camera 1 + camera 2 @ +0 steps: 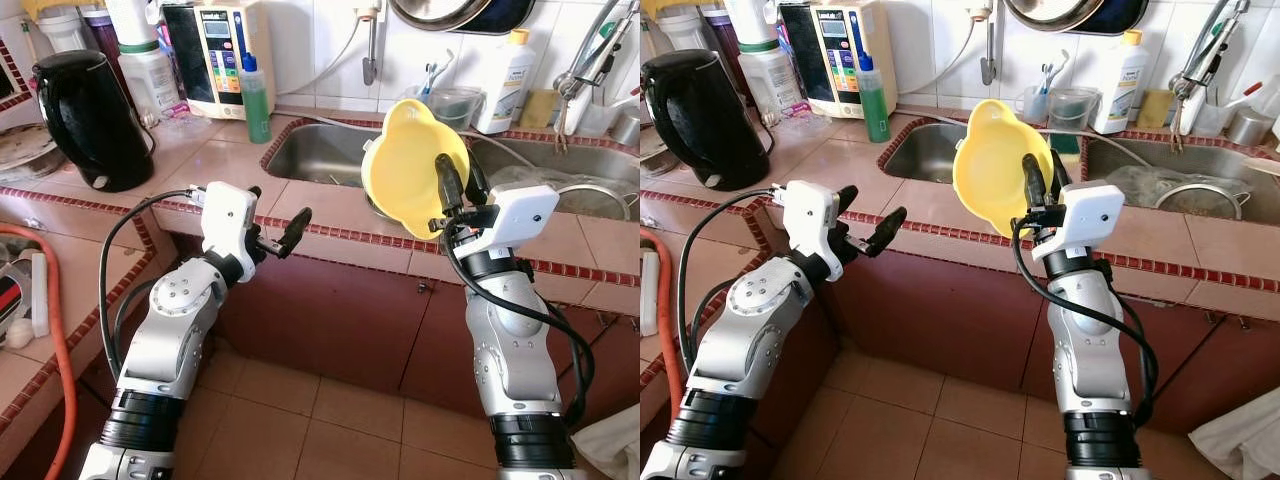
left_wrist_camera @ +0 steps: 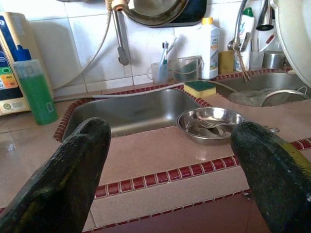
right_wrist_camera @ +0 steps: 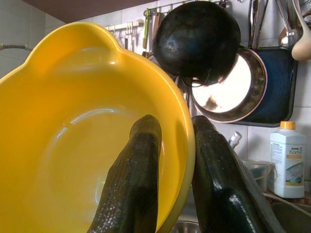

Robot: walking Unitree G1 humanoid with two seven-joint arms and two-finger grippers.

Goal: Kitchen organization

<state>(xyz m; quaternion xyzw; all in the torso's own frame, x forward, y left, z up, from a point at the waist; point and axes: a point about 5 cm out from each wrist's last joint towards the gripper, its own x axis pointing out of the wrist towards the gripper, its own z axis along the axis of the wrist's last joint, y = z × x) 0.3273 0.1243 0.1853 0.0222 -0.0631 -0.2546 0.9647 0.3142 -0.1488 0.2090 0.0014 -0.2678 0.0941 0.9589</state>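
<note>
Right end effector [image 1: 458, 185] is clamped on the yellow bowl's [image 1: 405, 170] rim, holding it tilted above the tabletop [image 1: 330, 215], probably to put away. Left end effector [image 1: 283, 238] is wide open and empty, free to help.

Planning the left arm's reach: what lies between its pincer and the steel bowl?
Bare tiled counter separates the open left pincer from the steel bowl, per the left wrist view.

A yellow plastic bowl [image 1: 408, 172] with a small handle lip is tipped on edge, hollow facing the robot; its rim is pinched in the right claw [image 1: 459, 182], above the counter [image 1: 330, 210] by the sink.
</note>
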